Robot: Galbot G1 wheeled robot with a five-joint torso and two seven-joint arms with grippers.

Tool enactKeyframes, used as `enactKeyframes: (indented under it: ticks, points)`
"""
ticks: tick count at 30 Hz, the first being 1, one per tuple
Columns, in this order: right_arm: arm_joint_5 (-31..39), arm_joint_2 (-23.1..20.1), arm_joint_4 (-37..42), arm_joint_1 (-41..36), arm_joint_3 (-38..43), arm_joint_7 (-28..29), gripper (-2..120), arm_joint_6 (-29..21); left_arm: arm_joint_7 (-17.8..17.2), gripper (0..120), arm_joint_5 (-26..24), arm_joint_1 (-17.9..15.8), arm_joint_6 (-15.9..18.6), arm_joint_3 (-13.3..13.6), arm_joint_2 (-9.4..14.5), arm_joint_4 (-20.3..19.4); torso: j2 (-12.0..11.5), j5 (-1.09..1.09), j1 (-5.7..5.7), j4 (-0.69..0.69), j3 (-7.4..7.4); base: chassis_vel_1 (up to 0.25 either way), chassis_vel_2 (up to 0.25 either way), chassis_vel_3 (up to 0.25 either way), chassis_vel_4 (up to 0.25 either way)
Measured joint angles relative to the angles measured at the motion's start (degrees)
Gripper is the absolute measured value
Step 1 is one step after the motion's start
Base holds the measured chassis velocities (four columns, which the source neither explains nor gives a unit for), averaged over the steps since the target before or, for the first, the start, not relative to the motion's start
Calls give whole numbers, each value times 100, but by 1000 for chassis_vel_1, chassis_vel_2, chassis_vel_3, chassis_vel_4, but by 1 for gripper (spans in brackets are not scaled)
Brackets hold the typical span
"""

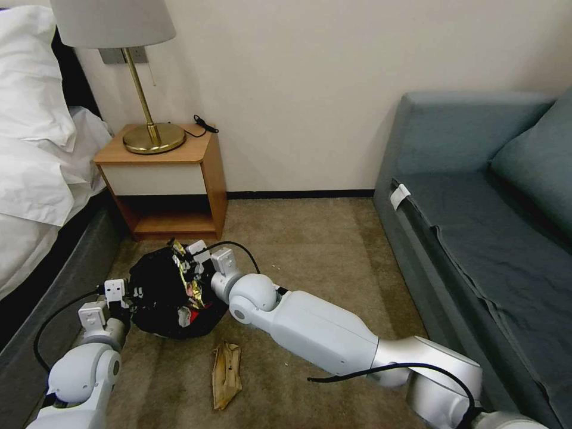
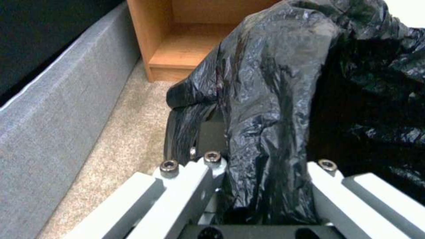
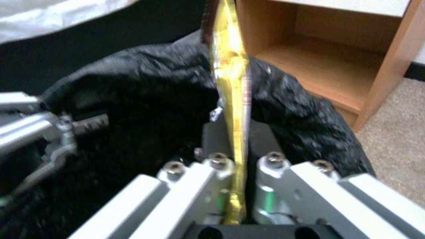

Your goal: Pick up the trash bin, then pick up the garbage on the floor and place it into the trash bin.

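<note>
- The trash bin (image 1: pixel 159 298), lined with a crinkled black bag (image 2: pixel 274 99), is being held over the carpet (image 1: pixel 310 238) just in front of the wooden nightstand (image 1: pixel 173 185), close to the edge of the bed (image 1: pixel 36 179).
- The bin's bag-covered rim is being pinched by the left gripper (image 1: pixel 128 293); in the left wrist view a fold of the black plastic is being squeezed between its fingers (image 2: pixel 208 139).
- A gold-yellow snack wrapper (image 3: pixel 232 99) is being clamped edge-on by the right gripper (image 3: pixel 239 139), whose jaws are pressed against the two sides of the foil.
- The wrapper (image 1: pixel 187 274) is being held upright over the bin's open mouth, near the rim on the side facing the sofa (image 1: pixel 476 238).
- A red-and-white packet (image 1: pixel 186 316) is being seen inside the bin, low in the black lining.
- A crumpled brown paper bag (image 1: pixel 226 374) is lying flat on the carpet, just beside the bin and below the right forearm.
- A brass lamp (image 1: pixel 152 119) is being carried by the nightstand top, near its middle.
</note>
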Motion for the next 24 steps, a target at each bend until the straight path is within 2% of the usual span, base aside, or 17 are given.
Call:
enactKeyframes:
  ticks: [3,5,8,10,11,12,13,14,16,18,19,21,23,24]
  points:
    - [0,-1,-12,-12,-3,15,10,-10,0,4,1,-1,-6,0,-7,13,0,1,0,1,0,0,0,0,0]
    - [-4,7,-24,-71,-12,71,23,-36,1,4,12,-1,-7,30,-48,33,0,0,0,1,0,0,0,0,0]
    - [-9,7,-24,-84,-14,75,28,-41,1,4,15,-2,-8,39,-65,33,0,0,0,1,0,0,0,0,0]
    - [-12,-2,-24,-101,-16,77,38,-58,2,4,26,-2,-8,45,-88,27,0,0,0,1,0,0,0,0,0]
    - [-16,-18,-23,-105,-16,76,47,-66,2,4,32,8,-9,45,-95,23,0,0,0,1,0,0,0,0,0]
    - [-16,-18,-23,-105,-16,76,47,-66,2,4,32,8,-9,45,-95,23,0,0,0,1,0,0,0,0,0]
    - [-24,-31,-17,-108,-16,76,53,-68,2,4,34,25,-22,34,-96,23,0,0,0,1,0,0,0,0,0]
    - [-24,-31,-17,-108,-16,76,53,-68,2,4,34,25,-22,34,-96,23,0,0,0,1,0,0,0,0,0]
    - [-38,-35,-6,-122,-9,74,65,-70,4,4,33,48,-36,3,-95,26,0,0,0,1,0,0,0,0,0]
    - [-41,-35,-6,-122,9,77,68,-82,4,4,33,53,-46,-8,-91,33,0,0,0,2,0,0,0,0,0]
    - [-35,-33,-3,-115,32,116,76,-128,4,4,28,54,-52,-22,-90,42,0,0,0,2,0,0,0,0,0]
    - [-14,-34,4,-95,49,170,79,-198,3,4,22,54,-56,-30,-90,44,0,0,0,2,0,0,0,0,0]
    - [59,-50,52,-16,114,293,90,-428,2,4,11,56,-61,-38,-108,45,0,0,0,2,0,0,0,0,0]
    - [59,-50,52,-16,114,293,90,-428,2,4,11,56,-61,-38,-108,45,0,0,0,2,0,0,0,0,0]
